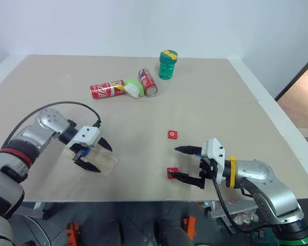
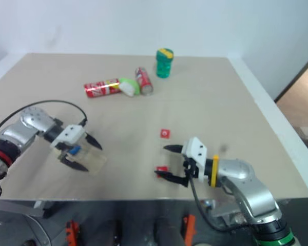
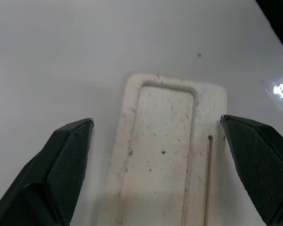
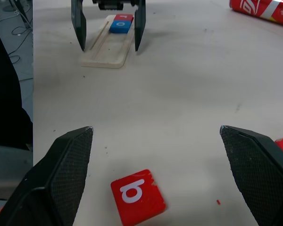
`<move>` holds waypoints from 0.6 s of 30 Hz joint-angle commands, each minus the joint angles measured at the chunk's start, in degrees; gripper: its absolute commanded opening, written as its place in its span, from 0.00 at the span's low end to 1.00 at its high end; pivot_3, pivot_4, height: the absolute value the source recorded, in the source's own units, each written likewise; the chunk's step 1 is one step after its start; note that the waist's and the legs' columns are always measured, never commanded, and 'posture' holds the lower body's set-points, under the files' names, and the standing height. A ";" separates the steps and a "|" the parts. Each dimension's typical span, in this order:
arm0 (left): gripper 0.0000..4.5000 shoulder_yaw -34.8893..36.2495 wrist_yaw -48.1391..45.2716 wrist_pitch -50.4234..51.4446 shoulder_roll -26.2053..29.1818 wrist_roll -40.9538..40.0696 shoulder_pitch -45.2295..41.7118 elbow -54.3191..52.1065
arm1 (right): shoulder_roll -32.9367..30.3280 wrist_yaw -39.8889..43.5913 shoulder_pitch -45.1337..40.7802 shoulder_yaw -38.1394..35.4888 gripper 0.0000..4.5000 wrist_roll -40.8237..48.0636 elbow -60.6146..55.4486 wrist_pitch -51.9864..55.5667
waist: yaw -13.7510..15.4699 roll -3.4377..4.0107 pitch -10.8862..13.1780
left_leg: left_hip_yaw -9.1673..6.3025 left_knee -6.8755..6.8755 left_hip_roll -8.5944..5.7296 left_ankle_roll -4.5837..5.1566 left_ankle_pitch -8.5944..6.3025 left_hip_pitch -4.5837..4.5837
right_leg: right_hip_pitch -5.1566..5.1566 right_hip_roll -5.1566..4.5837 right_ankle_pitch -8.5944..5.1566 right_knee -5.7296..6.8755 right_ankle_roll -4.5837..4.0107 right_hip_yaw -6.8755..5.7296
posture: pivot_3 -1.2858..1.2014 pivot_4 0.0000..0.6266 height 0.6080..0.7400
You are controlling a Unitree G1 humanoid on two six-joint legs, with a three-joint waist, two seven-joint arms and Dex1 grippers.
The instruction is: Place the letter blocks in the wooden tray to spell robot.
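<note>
Right end effector [image 4: 155, 136] wide open, empty, red b block [image 4: 137, 195] between fingertips

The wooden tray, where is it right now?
The wooden tray lies on the table's left side, between the open fingers of the left pincer, with two letter blocks already in it.

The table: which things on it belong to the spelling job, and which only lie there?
For the job: wooden tray with a red and a blue letter block in it; red b block; another red block.
Only lying there: two red cans, green bottle, pale green object.
</note>
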 commanded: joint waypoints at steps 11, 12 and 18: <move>1.00 -2.63 0.01 4.89 5.31 -5.16 0.83 -7.86 | -0.39 -0.40 0.16 -1.01 0.99 -0.29 -2.26 -0.82 | 0.01 0.02 0.01 | -0.06 0.04 0.00 0.00 0.01 -0.01 | 0.01 0.00 0.01 0.02 -0.01 -0.07 | 0.52 0.24 1.00; 1.00 -2.67 0.01 4.56 5.06 -4.85 0.89 -7.37 | -0.32 -0.45 0.07 -1.01 0.99 -0.31 -2.25 -0.88 | 0.01 0.02 0.01 | -0.07 0.04 0.00 0.00 0.01 -0.01 | 0.01 0.01 0.01 0.02 -0.02 -0.08 | 0.52 0.24 1.00; 1.00 -2.31 0.01 -0.10 2.12 -0.84 0.53 -1.51 | 1.97 -1.27 -1.47 -2.52 0.99 4.14 -3.89 0.55 | 0.06 0.02 0.01 | -0.09 0.10 0.00 0.00 0.01 -0.02 | 0.02 0.02 0.03 0.03 -0.04 -0.09 | 0.52 0.24 1.00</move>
